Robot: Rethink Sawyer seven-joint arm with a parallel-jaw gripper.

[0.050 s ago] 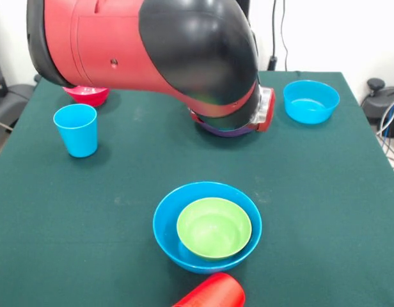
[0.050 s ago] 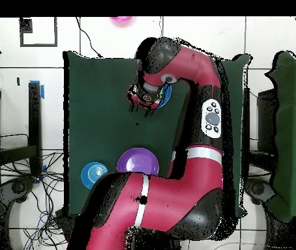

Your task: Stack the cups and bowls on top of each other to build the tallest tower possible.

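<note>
**Green bowl nesting in blue bowl; arm looming over the table**

The arm [image 1: 152, 51] is filling the top of the front view. A green bowl [image 1: 214, 227] is sitting inside a blue bowl [image 1: 206, 225], with a red cup [image 1: 212, 294] lying on its side just beside them. A blue cup [image 1: 76, 130] is standing upright, apart. A second blue bowl [image 1: 311, 101] and a crimson bowl [image 1: 87, 95] are sitting farther back. Overhead, a purple bowl [image 2: 137, 161] is showing. The gripper [image 2: 143, 102] is hovering over the table; I cannot tell how its fingers are standing.

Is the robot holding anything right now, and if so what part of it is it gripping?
It cannot be told. The arm blocks the front view, and from overhead the gripper is only a dark shape low over the table.
</note>
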